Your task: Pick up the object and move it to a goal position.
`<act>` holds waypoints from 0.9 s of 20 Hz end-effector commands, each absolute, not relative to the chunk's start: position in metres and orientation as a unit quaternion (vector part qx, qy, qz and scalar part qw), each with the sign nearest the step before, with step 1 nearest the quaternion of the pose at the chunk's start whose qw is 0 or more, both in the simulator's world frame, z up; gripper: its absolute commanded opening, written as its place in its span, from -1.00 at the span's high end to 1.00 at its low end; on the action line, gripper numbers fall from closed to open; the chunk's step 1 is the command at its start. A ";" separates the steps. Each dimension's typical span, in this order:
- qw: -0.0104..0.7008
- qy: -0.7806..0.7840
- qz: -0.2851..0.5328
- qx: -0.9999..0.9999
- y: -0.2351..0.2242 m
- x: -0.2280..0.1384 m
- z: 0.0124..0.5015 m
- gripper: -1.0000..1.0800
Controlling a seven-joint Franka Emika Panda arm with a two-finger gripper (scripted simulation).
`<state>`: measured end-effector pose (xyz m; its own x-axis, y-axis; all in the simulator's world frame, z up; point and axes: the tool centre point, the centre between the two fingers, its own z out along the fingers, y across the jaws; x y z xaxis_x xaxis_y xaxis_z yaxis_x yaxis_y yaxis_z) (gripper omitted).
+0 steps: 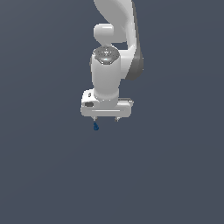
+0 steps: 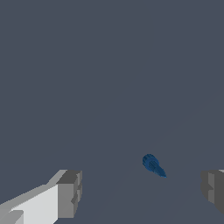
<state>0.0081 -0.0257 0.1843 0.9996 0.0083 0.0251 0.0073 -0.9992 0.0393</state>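
A: Pincer (image 1: 105, 118) stood wide, holding nothing. The object (image 1: 96, 127) lay on the floor just below my finger on the exterior view's left, not centred.

B: Wrist view?

A: The object (image 2: 153, 166) sat between my fingers (image 2: 69, 194), nearer one side.

B: Risk?

A: I judged a straight descent could land one fingertip on it, or a lopsided squeeze could flick so tiny a thing away.

Plain slate-grey backdrop (image 1: 43, 175), flat even light (no visible seams), featureless
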 end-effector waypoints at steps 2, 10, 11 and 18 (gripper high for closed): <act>0.019 0.005 0.012 1.000 -0.027 0.007 0.183 -0.92; 0.015 0.022 0.009 1.000 -0.044 -0.003 0.161 -0.92; 0.014 0.025 0.008 1.000 -0.047 -0.006 0.156 -0.92; 0.006 0.054 0.003 0.999 -0.076 -0.029 0.119 -0.92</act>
